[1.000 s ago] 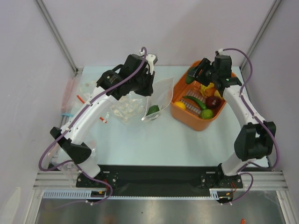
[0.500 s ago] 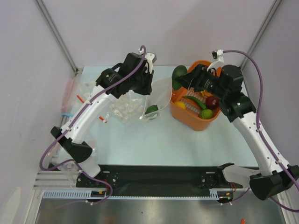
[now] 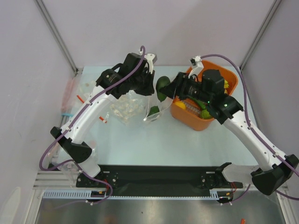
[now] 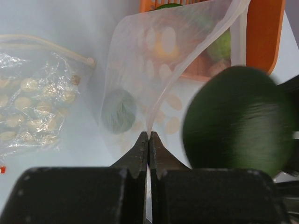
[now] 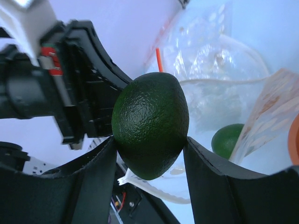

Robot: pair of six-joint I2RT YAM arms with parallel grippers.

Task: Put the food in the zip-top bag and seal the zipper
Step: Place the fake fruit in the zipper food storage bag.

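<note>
My left gripper (image 3: 148, 91) is shut on the mouth edge of the dotted zip-top bag (image 3: 159, 101) and holds it up off the table. In the left wrist view the pinched zipper edge (image 4: 187, 65) runs up and right from the gripper (image 4: 149, 136), with the bag (image 4: 135, 65) open beside it. A dark green avocado lies inside the bag and also shows in the right wrist view (image 5: 227, 140). My right gripper (image 3: 166, 89) is shut on a second dark green avocado (image 3: 163, 87), in the air at the bag's mouth. The avocado fills the right wrist view (image 5: 150, 121) and shows blurred in the left wrist view (image 4: 233, 121).
The orange basket (image 3: 186, 115) stands right of the bag and holds more toy food, mostly hidden under my right arm. It also shows in the left wrist view (image 4: 264, 32). Crumpled clear bags (image 3: 124, 111) lie to the left of the held bag on the table.
My right arm lifted the avocado out of the basket and carried it left to the bag's mouth. My left gripper kept hold of the bag and stayed in place.
</note>
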